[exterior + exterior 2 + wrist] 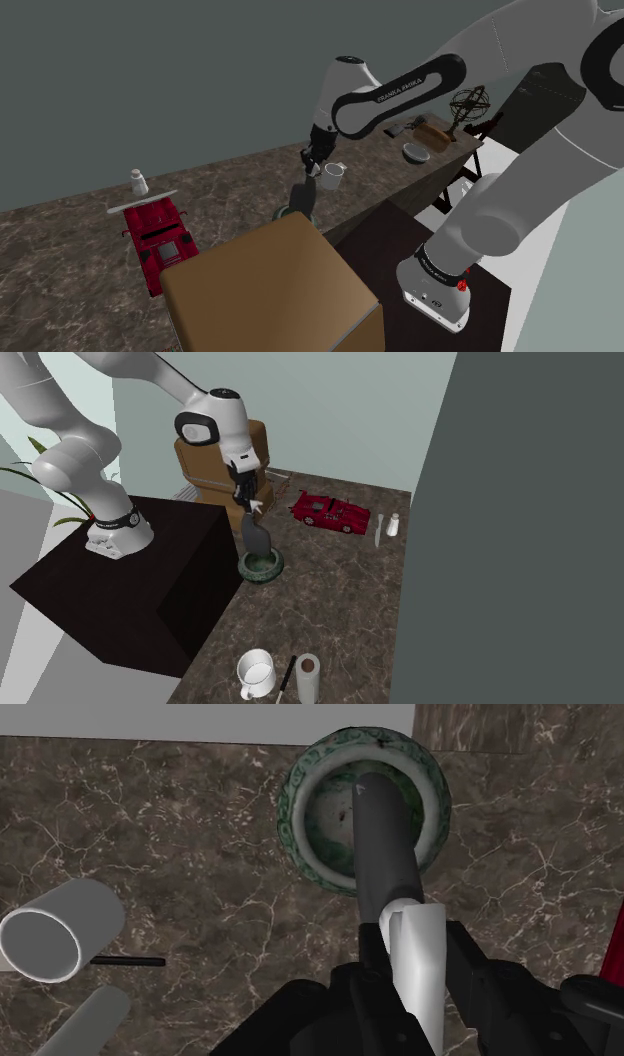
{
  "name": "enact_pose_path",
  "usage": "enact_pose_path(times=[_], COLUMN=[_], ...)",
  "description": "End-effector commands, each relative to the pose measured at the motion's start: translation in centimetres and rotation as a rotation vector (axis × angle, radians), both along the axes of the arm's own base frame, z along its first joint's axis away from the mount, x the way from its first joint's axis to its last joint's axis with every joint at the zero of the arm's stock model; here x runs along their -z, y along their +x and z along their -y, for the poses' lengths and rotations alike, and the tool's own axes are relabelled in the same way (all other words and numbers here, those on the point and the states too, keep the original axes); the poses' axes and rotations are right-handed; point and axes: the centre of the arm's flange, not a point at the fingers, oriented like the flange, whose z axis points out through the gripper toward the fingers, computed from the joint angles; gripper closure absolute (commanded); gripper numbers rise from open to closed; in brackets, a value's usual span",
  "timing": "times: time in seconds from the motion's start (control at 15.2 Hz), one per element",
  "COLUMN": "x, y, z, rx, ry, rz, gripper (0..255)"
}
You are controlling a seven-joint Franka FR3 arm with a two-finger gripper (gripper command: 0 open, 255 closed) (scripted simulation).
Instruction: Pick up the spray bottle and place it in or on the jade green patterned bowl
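Observation:
My gripper (245,500) is shut on the white head of the spray bottle (256,537), whose dark grey body hangs straight down. Directly under it on the dark marble counter stands the green patterned bowl (262,566). In the wrist view the bottle (385,844) runs from between the fingers of the gripper (418,966) to the inside of the bowl (300,814); whether its base touches the bowl I cannot tell. From the shoulder view the gripper (312,160) holds the bottle (303,195) above the bowl (285,213), which is partly hidden behind a brown box.
A red toy car (330,512), a knife (378,530) and a small shaker (393,525) lie beyond the bowl. A white mug (257,674) and a white roll (308,677) stand at the counter's near end. The brown box (270,295) stands close beside the bowl.

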Motion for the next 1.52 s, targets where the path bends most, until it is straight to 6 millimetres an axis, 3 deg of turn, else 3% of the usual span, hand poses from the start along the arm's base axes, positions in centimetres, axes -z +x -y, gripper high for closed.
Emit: enact_pose_path(times=[0.0, 0.33, 0.86, 0.92, 1.25, 1.45], x=[1.1, 3.8, 3.8, 3.8, 3.8, -0.1], y=[0.1, 0.1, 0.1, 0.1, 0.1, -0.1], z=[0.1, 0.1, 0.1, 0.1, 0.1, 0.1], rx=[0.0, 0.0, 0.0, 0.0, 0.0, 0.0], ry=[0.0, 0.0, 0.0, 0.0, 0.0, 0.0], rz=[0.001, 0.001, 0.001, 0.001, 0.001, 0.001], gripper=[255, 255, 255, 0, 0, 0])
